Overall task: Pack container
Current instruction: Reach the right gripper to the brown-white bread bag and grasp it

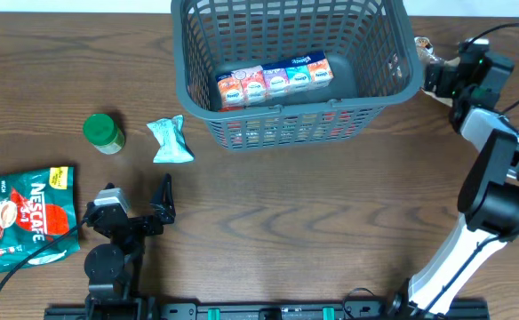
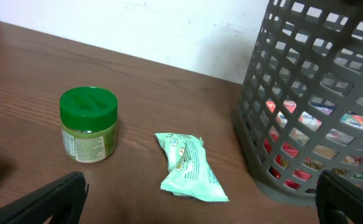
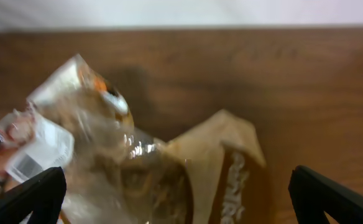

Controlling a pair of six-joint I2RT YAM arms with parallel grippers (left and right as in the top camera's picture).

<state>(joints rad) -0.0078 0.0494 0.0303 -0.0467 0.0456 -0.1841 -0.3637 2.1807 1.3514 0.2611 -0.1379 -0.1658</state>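
The dark grey lattice container [image 1: 384, 53] stands at the back middle and holds a row of small colourful cartons [image 1: 274, 81]; it also shows in the left wrist view [image 2: 275, 112]. My left gripper [image 1: 138, 197] [image 2: 200, 208] is open and empty, well above the table in front of a mint-green packet [image 1: 169, 142] [image 2: 188, 165] and a green-lidded jar [image 1: 104, 132] [image 2: 88, 123]. My right gripper [image 1: 435, 73] [image 3: 178, 202] is open just right of the container, its fingers either side of a crinkled clear and tan bag [image 1: 422, 44] [image 3: 138, 155].
A red and green Nescafe bag [image 1: 24, 218] lies at the front left edge of the wooden table. A white wall runs behind the table's far edge. The right arm stretches along the table's right side.
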